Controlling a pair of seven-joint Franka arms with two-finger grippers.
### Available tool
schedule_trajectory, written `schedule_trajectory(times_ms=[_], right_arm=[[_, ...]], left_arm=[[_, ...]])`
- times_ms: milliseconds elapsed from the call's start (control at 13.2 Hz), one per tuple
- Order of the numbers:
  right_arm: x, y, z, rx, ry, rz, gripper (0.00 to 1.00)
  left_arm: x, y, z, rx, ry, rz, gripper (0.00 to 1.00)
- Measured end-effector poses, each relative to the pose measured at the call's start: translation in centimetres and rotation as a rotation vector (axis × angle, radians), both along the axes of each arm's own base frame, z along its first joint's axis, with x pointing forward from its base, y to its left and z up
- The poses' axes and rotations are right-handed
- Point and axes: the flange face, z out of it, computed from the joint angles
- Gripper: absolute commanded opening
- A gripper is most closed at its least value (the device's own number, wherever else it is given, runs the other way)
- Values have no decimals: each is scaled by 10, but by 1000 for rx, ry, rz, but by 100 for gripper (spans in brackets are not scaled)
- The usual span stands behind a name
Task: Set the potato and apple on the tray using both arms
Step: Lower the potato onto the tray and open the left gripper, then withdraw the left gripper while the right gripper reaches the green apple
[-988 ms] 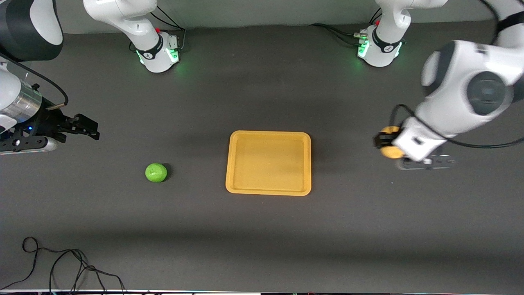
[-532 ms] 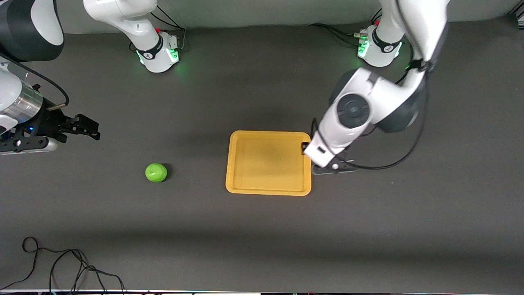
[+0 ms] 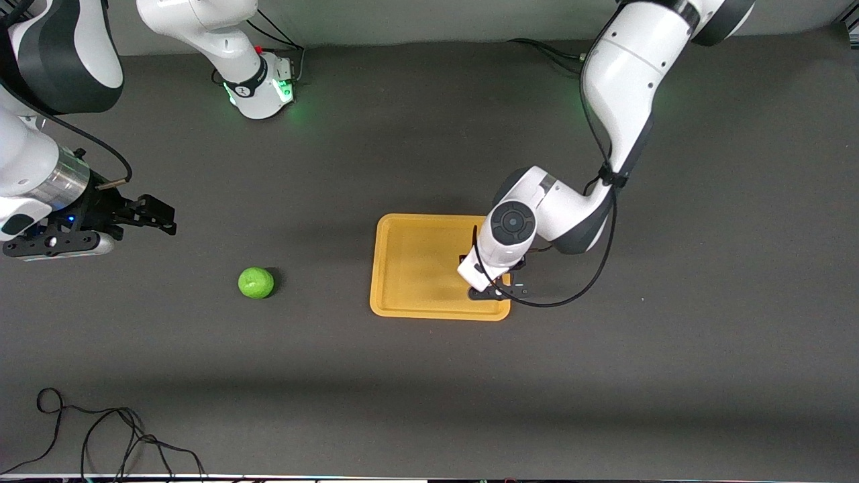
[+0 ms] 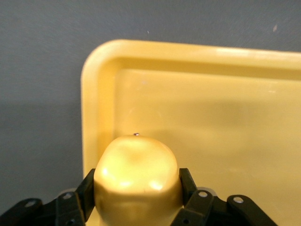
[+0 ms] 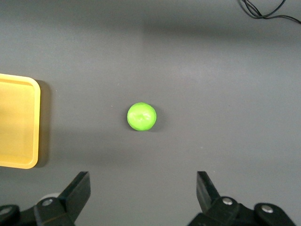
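The yellow-orange tray (image 3: 409,268) lies mid-table. My left gripper (image 3: 495,285) hangs over the tray's corner at the left arm's end, nearer the front camera. The wrist hides its fingers in the front view. In the left wrist view it (image 4: 137,186) is shut on the yellow-tan potato (image 4: 136,169), held above the tray's floor (image 4: 211,117) close to a rounded corner. The green apple (image 3: 256,282) sits on the table beside the tray, toward the right arm's end. My right gripper (image 3: 158,218) is open and empty. In the right wrist view (image 5: 143,193) the apple (image 5: 141,116) and the tray's edge (image 5: 19,122) show below it.
The table is a dark grey mat. A black cable (image 3: 100,429) lies coiled near the table's front edge at the right arm's end. Both arm bases stand along the table's back edge.
My left arm has swung in from the left arm's end of the table and carried the potato over the tray. My right gripper has shifted slightly toward the apple.
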Motion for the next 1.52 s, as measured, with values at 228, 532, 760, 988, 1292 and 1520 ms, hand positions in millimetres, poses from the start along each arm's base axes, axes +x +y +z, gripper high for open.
schedule_trajectory(times_ms=[228, 532, 760, 988, 1292, 1520], right_arm=[[0, 0, 0, 0, 0, 0, 100], [0, 1, 0, 0, 0, 1, 100], [0, 1, 0, 0, -1, 1, 100], [0, 1, 0, 0, -2, 1, 100], [0, 2, 0, 0, -5, 3, 100], [0, 2, 0, 0, -5, 3, 100]], left_arm=[[-9, -11, -22, 12, 13, -26, 37], [-10, -16, -28, 6, 5, -34, 100], [-4, -16, -14, 15, 6, -31, 100], [20, 1, 64, 48, 25, -5, 100], [41, 87, 208, 4, 91, -43, 100], [53, 222, 275, -17, 151, -96, 100]])
